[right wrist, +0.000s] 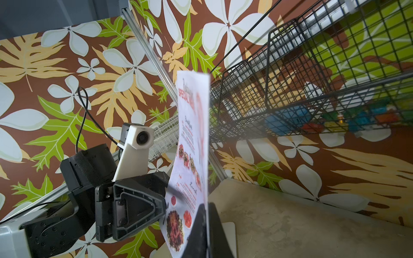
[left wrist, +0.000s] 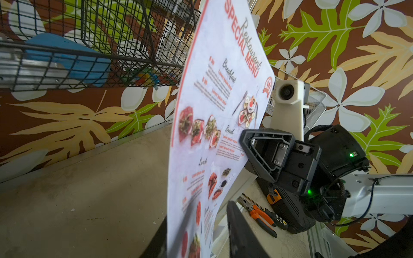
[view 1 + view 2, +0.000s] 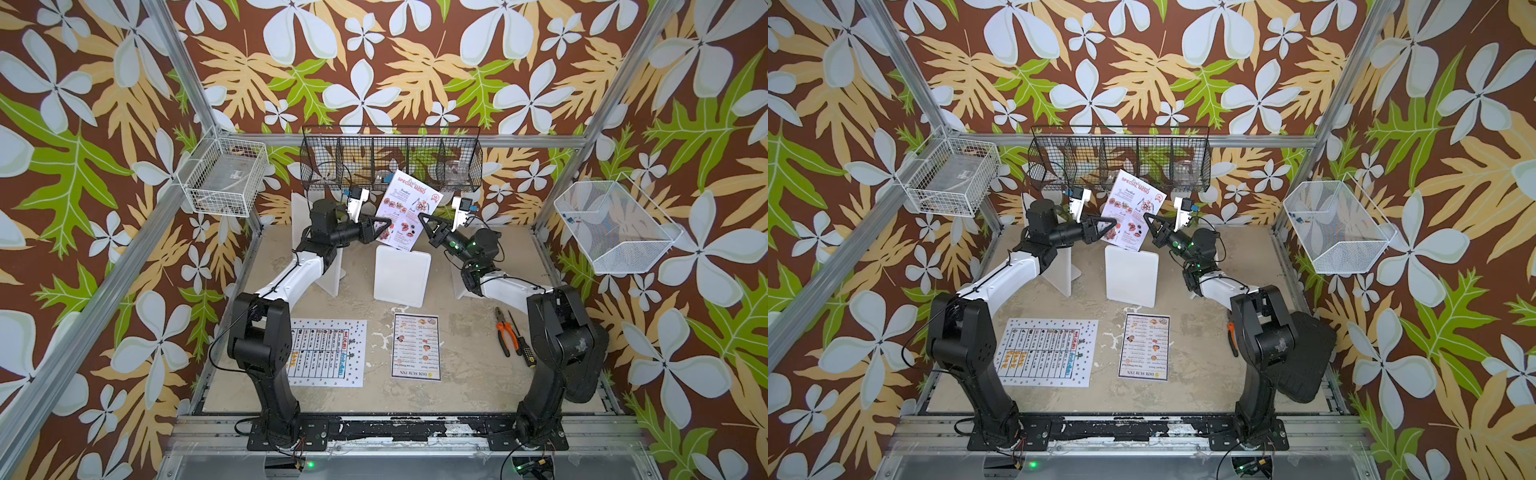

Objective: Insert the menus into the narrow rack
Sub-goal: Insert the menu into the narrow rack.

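My beige, scuffed tabletop point(image 3: 457, 374) fills the middle of both top views. A long black wire basket point(image 3: 390, 158) with several compartments hangs on the back wall, upper centre. The large white sheet with dotted border and table point(image 3: 328, 353) lies flat at lower left of centre, partly under my left arm. A white upright plastic panel point(image 3: 401, 278) stands at centre.

Just above the panel in the frame is the pinkish "SPECIAL MENU" sheet point(image 3: 405, 208), upright and tilted. Its lower edge meets the panel's top rim; I cannot tell whether it is in or behind.

The dark-bordered "DIM SUM INN" sheet point(image 3: 416, 347) lies flat at lower centre.

My right gripper point(image 3: 419, 216) is pinched tight on the pinkish sheet's right edge. My left gripper point(image 3: 388, 221) straddles its left edge, fingers point(image 2: 241, 230) narrowly apart with paper between.

Orange-handled pliers point(image 3: 503, 332) lie at lower right.
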Controlling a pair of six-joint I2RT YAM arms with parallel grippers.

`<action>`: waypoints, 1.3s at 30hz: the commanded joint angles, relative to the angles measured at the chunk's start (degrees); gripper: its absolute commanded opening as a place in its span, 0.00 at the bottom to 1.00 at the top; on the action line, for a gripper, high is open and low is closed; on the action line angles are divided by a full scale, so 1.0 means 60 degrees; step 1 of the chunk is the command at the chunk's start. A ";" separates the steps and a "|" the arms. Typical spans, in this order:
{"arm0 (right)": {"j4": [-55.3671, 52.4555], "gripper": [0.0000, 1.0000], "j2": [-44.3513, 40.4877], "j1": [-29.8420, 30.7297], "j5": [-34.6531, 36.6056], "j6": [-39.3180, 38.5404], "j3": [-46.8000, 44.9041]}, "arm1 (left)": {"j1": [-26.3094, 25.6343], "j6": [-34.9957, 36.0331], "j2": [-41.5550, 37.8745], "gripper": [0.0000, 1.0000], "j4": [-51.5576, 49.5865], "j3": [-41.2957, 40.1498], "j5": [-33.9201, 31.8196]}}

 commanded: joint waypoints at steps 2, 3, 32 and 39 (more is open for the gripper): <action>0.0192 0.00 -0.0142 -0.0001 0.0101 -0.0039 -0.0053 | 0.0018 -0.0074 0.0099 0.37 0.0093 0.0167 0.0223; 0.0204 0.00 -0.0179 -0.0001 0.0130 -0.0034 -0.0097 | 0.0020 -0.0075 0.0119 0.38 0.0091 0.0182 0.0223; 0.0641 0.00 -0.0474 -0.0248 -0.0064 0.0081 -0.0927 | 0.0014 -0.0308 0.0277 0.42 0.0359 -0.0010 0.0866; 0.0792 0.00 -0.0555 -0.0356 -0.0315 0.0111 -0.1083 | 0.0016 -0.0329 0.0295 0.44 0.0362 0.0042 0.0973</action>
